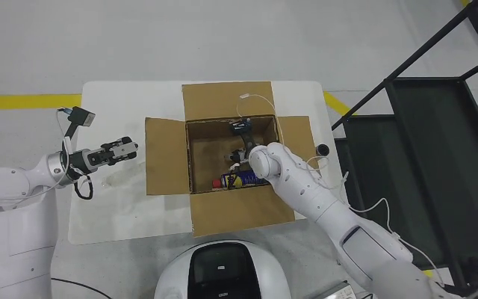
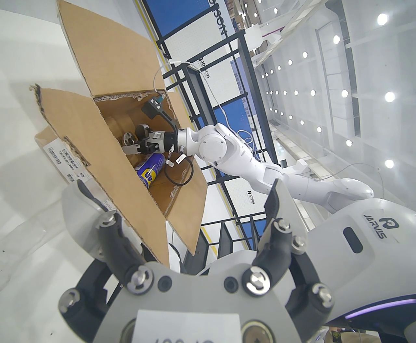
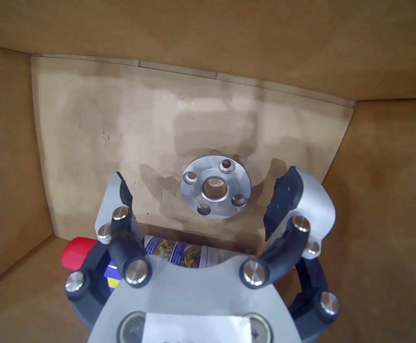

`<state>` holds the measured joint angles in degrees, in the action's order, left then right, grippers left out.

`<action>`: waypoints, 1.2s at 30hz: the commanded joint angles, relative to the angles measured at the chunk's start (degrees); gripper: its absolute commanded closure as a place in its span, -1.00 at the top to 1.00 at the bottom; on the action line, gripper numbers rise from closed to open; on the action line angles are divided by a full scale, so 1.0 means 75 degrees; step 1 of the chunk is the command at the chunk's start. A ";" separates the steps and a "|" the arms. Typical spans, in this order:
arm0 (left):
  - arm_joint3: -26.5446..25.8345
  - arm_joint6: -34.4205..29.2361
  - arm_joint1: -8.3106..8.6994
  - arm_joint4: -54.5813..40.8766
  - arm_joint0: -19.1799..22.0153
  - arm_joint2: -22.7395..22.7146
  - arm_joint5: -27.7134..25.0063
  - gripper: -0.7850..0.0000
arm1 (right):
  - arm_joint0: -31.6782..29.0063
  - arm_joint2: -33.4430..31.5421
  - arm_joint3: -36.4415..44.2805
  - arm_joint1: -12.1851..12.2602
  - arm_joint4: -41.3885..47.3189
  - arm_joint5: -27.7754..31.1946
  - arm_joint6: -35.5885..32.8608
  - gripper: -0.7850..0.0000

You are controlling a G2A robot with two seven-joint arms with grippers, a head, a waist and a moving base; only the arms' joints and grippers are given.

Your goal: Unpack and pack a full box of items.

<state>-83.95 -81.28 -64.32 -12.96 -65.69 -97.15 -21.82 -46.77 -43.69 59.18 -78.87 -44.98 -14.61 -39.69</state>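
Inside the box (image 1: pixel 166 155), a spray can (image 3: pixel 182 250) lies near the flange (image 3: pixel 216 192).

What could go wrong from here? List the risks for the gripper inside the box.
The flange lies flat on the box floor ahead of the open right gripper; its fingers may slip off the low rim or dig into cardboard. The spray can lies close beside the gripper and could get bumped and roll.

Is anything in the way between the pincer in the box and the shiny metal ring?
Nothing visible. The right pincer is open above the metal ring on the box floor; the spray can lies beside, not between.
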 commanded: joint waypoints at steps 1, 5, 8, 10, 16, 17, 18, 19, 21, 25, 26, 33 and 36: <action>0.0000 0.0000 0.0000 0.0000 0.0000 0.0000 0.0000 1.00 | 0.0012 0.0025 -0.0075 -0.0031 -0.0013 0.0011 0.0008 -0.32; 0.0000 0.0000 0.0000 0.0000 0.0000 0.0000 0.0000 1.00 | 0.0005 0.0036 -0.0140 -0.0077 -0.0071 0.0043 0.0062 -1.00; 0.0000 0.0000 0.0000 0.0000 0.0000 0.0000 0.0000 1.00 | -0.0071 -0.0042 -0.0032 -0.0067 -0.0137 0.0048 0.0122 -1.00; 0.0000 0.0000 0.0000 0.0000 0.0000 0.0000 0.0000 1.00 | -0.0153 -0.0123 0.0095 -0.0036 -0.0224 0.0022 0.0100 -1.00; 0.0000 0.0000 0.0000 0.0000 0.0000 0.0000 0.0000 1.00 | -0.0572 -0.0543 0.0865 0.0151 -0.0537 0.0114 0.0020 -1.00; 0.0000 0.0000 0.0000 0.0000 0.0000 0.0000 0.0000 1.00 | -0.0666 -0.0636 0.1048 0.0193 -0.0602 0.0135 -0.0022 -1.00; 0.0000 0.0000 0.0000 0.0000 0.0000 0.0000 0.0000 1.00 | -0.0766 -0.0730 0.1235 0.0236 -0.0655 0.0161 -0.0098 -1.00; 0.0000 0.0000 0.0000 0.0000 0.0000 0.0000 0.0000 1.00 | -0.0857 -0.0811 0.1433 0.0277 -0.0747 0.0181 -0.0159 -1.00; 0.0000 0.0000 0.0000 0.0000 0.0000 0.0000 0.0000 1.00 | -0.1059 -0.0975 0.1860 0.0357 -0.0885 0.0266 -0.0289 -1.00; 0.0000 0.0000 0.0000 0.0000 0.0000 0.0000 0.0000 1.00 | -0.1479 -0.1330 0.2733 0.0512 -0.1106 0.0512 -0.0562 -1.00; 0.0000 0.0000 0.0000 0.0000 0.0000 0.0000 0.0000 1.00 | -0.1586 -0.1431 0.2970 0.0550 -0.1153 0.0571 -0.0630 -1.00; 0.0000 0.0000 0.0000 0.0000 0.0000 0.0000 0.0000 1.00 | -0.2394 -0.2192 0.4620 0.0799 -0.1452 0.0808 -0.1124 -1.00; 0.0000 0.0000 0.0000 0.0000 0.0000 0.0000 0.0000 1.00 | -0.2621 -0.2421 0.4976 0.0860 -0.1477 0.0920 -0.1253 -1.00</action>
<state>-83.95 -81.28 -64.32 -12.96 -65.69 -97.15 -21.82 -66.11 -61.46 95.98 -72.50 -56.16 -7.97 -48.91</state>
